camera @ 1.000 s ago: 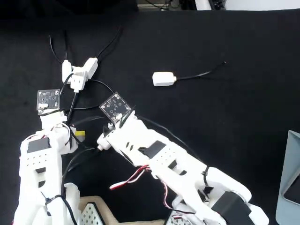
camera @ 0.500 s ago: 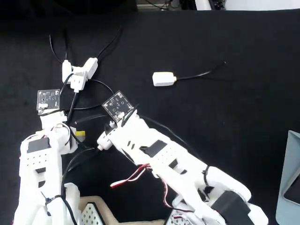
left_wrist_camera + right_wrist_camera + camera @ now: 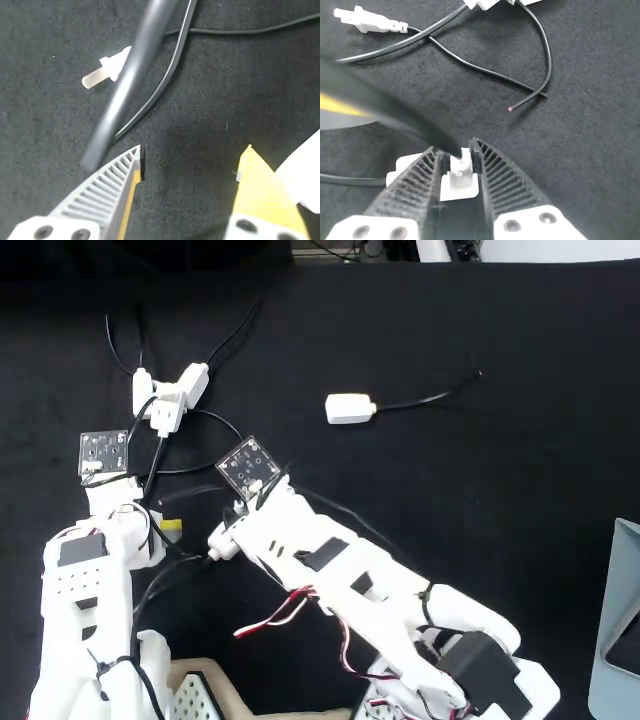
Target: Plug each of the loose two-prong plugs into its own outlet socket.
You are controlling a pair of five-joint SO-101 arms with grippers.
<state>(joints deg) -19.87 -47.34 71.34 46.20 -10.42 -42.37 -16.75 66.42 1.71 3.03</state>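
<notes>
Right wrist view, gripper (image 3: 455,148) clasping plug (image 3: 461,176) (white)

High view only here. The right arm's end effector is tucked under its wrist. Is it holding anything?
Observer: Yes. The right wrist view shows the right end effector shut on a small white plastic plug, with a black cable leading off it.
Operator: And the left one?
Observer: In the left wrist view the left end effector is open with nothing in it, above the black cloth.
Operator: Any loose plug near it?
Observer: A white two-prong plug lies flat on the cloth beyond its tips, partly behind a thick black cable.
</notes>
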